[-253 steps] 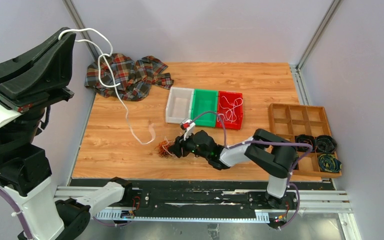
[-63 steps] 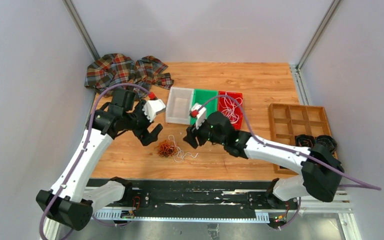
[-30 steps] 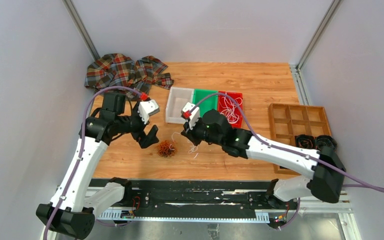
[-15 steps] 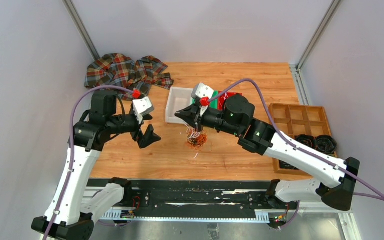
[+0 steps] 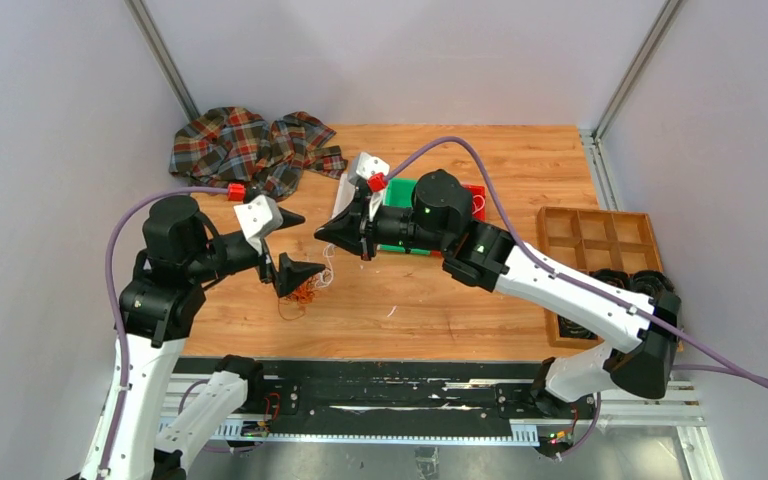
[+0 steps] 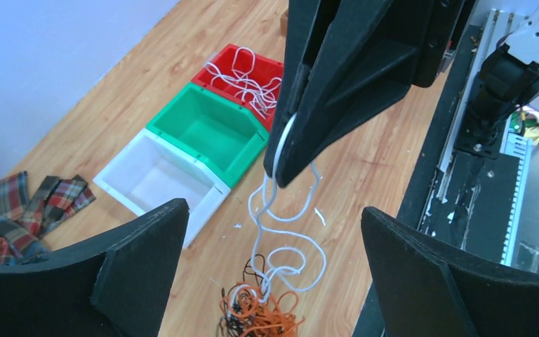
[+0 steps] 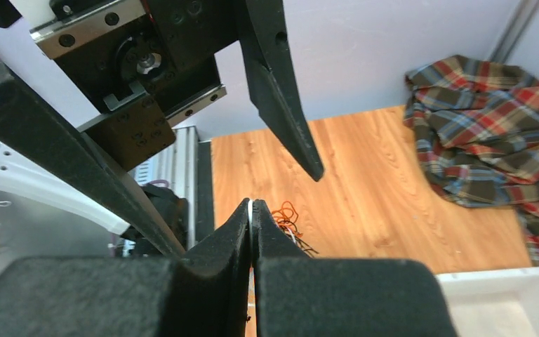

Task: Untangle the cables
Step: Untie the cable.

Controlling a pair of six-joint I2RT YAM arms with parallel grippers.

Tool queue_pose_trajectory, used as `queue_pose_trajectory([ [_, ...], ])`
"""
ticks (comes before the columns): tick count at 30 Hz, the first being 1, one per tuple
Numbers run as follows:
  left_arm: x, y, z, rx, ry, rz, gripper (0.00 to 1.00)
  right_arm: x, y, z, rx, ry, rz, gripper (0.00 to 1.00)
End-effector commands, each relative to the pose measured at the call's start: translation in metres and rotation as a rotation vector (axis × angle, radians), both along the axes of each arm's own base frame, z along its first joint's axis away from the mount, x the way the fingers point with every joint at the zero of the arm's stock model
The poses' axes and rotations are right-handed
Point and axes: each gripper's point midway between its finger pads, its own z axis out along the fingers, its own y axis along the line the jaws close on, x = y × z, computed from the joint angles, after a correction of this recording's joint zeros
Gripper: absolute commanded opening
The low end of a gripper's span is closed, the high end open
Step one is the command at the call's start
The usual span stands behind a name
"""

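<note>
The right gripper (image 7: 252, 210) is shut tight on a white cable (image 6: 258, 228), and only a thin line of it shows between the pads. From there the cable hangs down in a few loose loops. Its lower end goes into a small tangle (image 6: 263, 319) of orange and black cables, near the left part of the table (image 5: 480, 300). I cannot tell if the tangle rests on the wood or hangs just above it. The left gripper (image 5: 310, 240) is wide apart and holds nothing. Its two fingers stand on both sides of the hanging cable without touching it. Another white cable (image 6: 249, 81) lies in the red bin (image 6: 219, 64), at the far side.

I think these cables are very light, soft and a little springy, so they keep bends and loops even while hanging. They are much thinner than a finger and can slip out of the pads easily. A hard pull will probably make the knots tighter. The best place for the left gripper seems to be the orange bunch, close to where the white cable enters it. Then the right gripper can draw the white cable out slowly.
</note>
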Motion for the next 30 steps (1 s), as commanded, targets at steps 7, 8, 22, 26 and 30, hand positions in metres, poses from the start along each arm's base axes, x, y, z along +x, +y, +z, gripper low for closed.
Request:
queue_pose_trajectory([
  [7,-0.003,0.000,-0.014,0.012,-0.042,-0.028,0.79,-0.037,0.016,0.047,0.178,0.106,0.193,0.01],
  [8,-0.004,-0.001,-0.016,0.012,-0.037,-0.034,0.77,-0.040,0.016,0.050,0.186,0.113,0.206,0.01],
  [22,-0.028,-0.016,0.002,-0.165,0.003,-0.109,0.73,-0.057,0.017,0.070,0.272,0.133,0.265,0.01],
  [26,-0.024,-0.015,0.009,-0.207,0.023,-0.069,0.52,-0.059,0.016,0.070,0.278,0.126,0.264,0.01],
  [30,-0.022,-0.014,0.011,-0.216,0.035,-0.051,0.11,-0.059,0.012,0.068,0.287,0.107,0.258,0.06],
])
